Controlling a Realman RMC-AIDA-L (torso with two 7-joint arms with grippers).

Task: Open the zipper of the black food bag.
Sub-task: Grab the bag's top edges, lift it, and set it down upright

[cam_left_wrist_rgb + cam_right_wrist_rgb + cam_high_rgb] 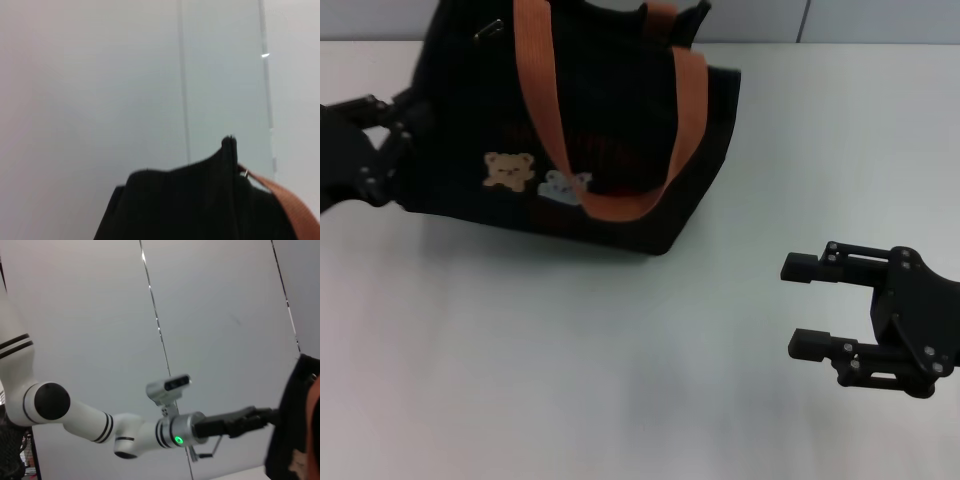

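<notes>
1. On the tabletop [520,380] the bag [460,130] stands far-left; left gripper [382,140] touches its end, fingers' state unclear.
2. Right gripper [808,306] waits apart, fingers spread.
3. Bag-moving step; next, reach the zipper [488,32] pull.

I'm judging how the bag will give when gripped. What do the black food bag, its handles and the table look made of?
The black food bag: soft matte woven fabric, likely; its top edge sags. Handles: flat orange-brown webbing that drapes limply. Table: smooth, pale, faintly glossy, probably laminate. The left gripper is at the bag's end; the right gripper is open over the table.
</notes>
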